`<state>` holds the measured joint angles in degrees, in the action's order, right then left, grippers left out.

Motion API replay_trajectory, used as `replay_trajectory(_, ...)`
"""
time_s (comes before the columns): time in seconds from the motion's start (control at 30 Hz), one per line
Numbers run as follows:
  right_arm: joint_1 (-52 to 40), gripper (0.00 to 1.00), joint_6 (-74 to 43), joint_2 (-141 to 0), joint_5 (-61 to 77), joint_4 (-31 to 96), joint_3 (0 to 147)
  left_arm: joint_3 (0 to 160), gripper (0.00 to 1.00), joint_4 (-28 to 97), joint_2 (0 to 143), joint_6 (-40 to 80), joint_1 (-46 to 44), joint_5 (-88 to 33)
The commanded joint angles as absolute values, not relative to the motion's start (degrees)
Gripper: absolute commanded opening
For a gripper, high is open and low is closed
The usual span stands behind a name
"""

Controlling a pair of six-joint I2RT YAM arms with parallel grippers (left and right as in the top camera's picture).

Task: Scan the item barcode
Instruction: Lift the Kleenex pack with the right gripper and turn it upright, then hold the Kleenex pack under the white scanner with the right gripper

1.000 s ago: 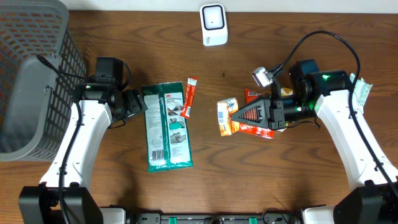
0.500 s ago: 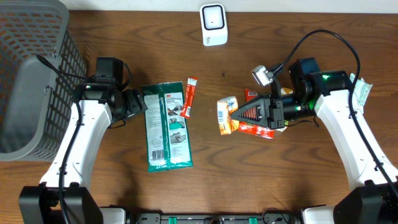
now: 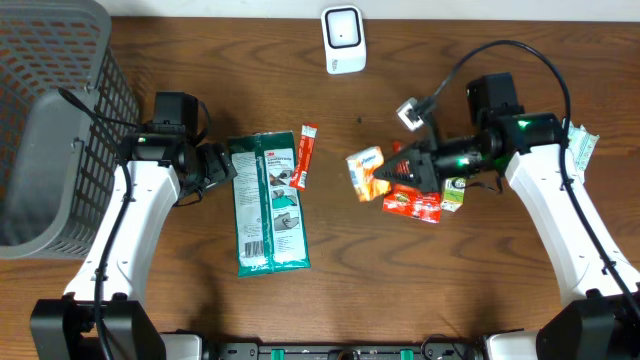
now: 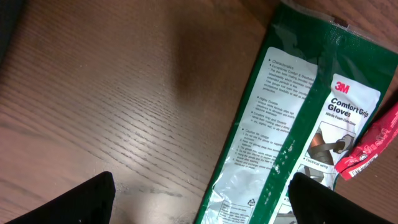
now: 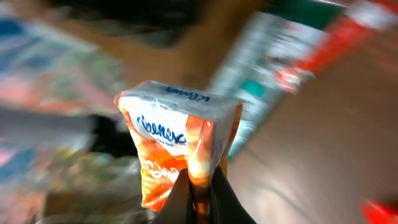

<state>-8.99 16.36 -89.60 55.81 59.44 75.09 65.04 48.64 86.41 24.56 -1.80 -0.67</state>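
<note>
In the right wrist view, everything behind the tissue pack point(image 5: 180, 140) is blurred into patches of green, red and brown that cannot be named. The pack's lower end is hidden between the fingers of the right pincer point(image 5: 200, 182), which the bottom edge crops.

In the left wrist view, the glove pack point(image 4: 292, 124) runs off the bottom and right edges and its fine print is too small to read. The red sachet point(image 4: 367, 146) is cut by the right edge. The left pincer point(image 4: 202, 199) shows only as two dark tips at the bottom.

From overhead, the basket point(image 3: 60, 120) is cropped at the top and left. The right arm point(image 3: 545, 190) partly covers a red packet point(image 3: 410, 207), a small carton point(image 3: 453, 192) and a green-and-white packet point(image 3: 580, 145).
</note>
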Motion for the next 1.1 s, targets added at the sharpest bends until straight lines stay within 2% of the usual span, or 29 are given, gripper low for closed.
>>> replay_trajectory(0.0,-11.38,0.01,-2.02,-88.88,30.02,57.49,75.20,65.49,0.90,48.82,86.37,24.03,-1.67,0.08)
replay_trajectory(0.2,-18.11,0.01,-12.73,-88.88,9.39,54.57,75.37,65.49,0.90,48.82,86.37,24.03,-1.67,0.08)
replay_trajectory(0.33,-20.62,0.01,-16.05,-88.88,3.36,56.10,79.50,65.49,0.90,48.82,86.37,24.03,-1.67,0.08)
replay_trajectory(0.47,-21.10,0.01,-19.03,-89.34,-2.11,63.07,89.34,65.49,0.90,48.82,86.37,24.03,-1.67,0.08)
replay_trajectory(0.6,-21.10,0.01,-20.56,-93.51,-10.22,75.99,105.01,65.49,0.90,48.82,86.37,24.03,-1.67,0.08)
replay_trajectory(0.83,-21.17,0.01,-19.33,-107.33,-18.02,89.78,132.70,65.49,0.90,48.82,86.37,24.03,-1.67,0.08)
replay_trajectory(0.93,-21.87,0.01,-13.56,-112.73,-19.97,87.81,138.91,65.49,0.90,48.82,86.37,24.03,-1.67,0.08)
replay_trajectory(1.07,-24.34,0.01,-7.29,-117.49,-30.55,78.56,139.48,65.49,0.90,48.82,86.37,24.03,-1.67,0.08)
